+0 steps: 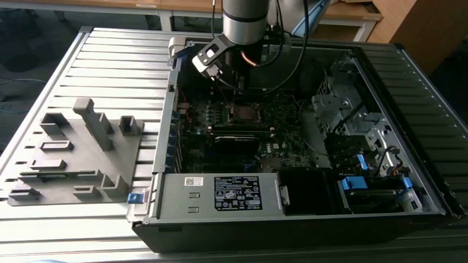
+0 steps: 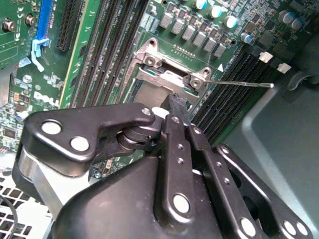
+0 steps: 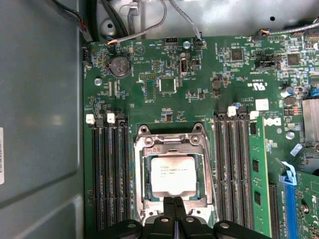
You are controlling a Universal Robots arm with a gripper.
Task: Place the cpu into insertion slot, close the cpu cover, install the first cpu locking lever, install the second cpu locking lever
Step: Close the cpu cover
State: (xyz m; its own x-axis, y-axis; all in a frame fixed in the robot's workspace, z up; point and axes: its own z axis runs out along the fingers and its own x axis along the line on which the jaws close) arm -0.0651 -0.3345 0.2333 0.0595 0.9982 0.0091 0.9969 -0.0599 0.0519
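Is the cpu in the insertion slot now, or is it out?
In. In the first wrist view the cpu lies flat inside the insertion slot, its silver rim around it.

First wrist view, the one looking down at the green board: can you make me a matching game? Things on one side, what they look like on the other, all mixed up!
Things:
1. cpu
2. battery
3. long card slot
4. memory slots

Looks:
A. blue
B. black, in rows on both sides of the insertion slot
C. round and grey
D. flat silver square, lying in the insertion slot

Pairs: 1-D, 2-C, 3-A, 4-B.
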